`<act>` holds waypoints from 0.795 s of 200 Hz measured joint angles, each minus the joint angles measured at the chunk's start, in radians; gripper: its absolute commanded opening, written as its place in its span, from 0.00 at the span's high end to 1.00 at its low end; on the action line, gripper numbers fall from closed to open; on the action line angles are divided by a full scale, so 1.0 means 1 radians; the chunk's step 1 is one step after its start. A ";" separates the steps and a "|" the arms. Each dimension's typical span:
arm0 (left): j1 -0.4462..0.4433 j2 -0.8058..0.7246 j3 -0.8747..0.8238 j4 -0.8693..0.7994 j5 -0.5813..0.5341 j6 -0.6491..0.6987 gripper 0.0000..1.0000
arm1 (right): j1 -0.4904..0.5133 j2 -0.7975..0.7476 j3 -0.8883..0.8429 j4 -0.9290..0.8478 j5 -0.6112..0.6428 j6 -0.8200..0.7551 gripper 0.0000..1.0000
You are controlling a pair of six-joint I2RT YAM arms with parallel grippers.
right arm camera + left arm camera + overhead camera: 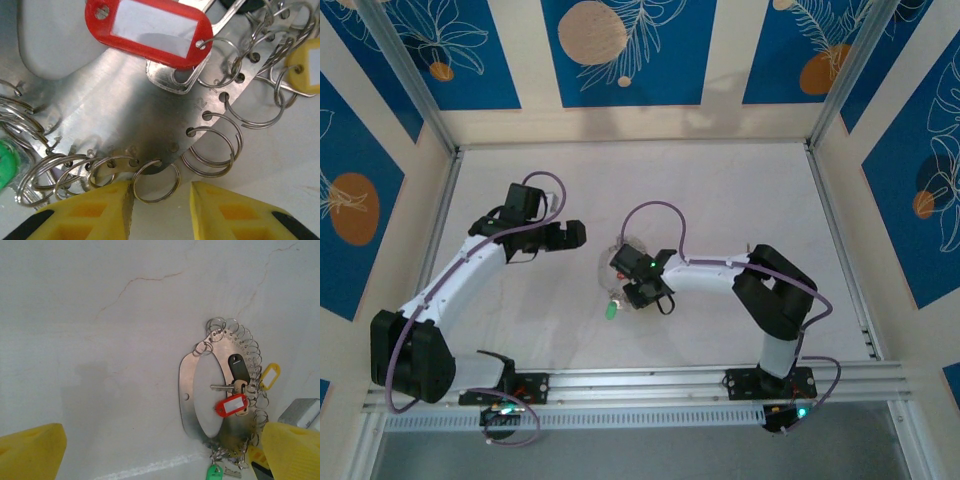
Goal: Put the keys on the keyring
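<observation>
While left fingers [30, 450] gape, right fingers [90, 212] flank small ring [155, 200] on keyring [125, 110].

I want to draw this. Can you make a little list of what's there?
keyring: flat silvery plate, small wire rings along its edge
red tag: with a key, on the plate
yellow tag: at the plate's outer edge
green tag: at the plate's end
left gripper: open, away from the plate
right gripper: open, one ring between its fingers
</observation>
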 measured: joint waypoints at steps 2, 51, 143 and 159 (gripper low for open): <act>0.000 0.000 0.000 0.000 0.000 0.000 0.00 | 0.001 0.000 0.001 0.000 0.004 0.000 0.64; 0.000 0.000 -0.002 0.008 0.008 0.000 0.00 | 0.017 0.010 0.011 -0.007 0.060 -0.005 0.67; 0.000 0.000 -0.005 0.011 0.016 0.000 0.00 | 0.019 0.033 0.042 -0.055 0.184 -0.011 0.79; 0.000 0.000 -0.006 0.012 0.016 0.000 0.00 | 0.019 0.034 0.042 -0.058 0.195 -0.012 0.78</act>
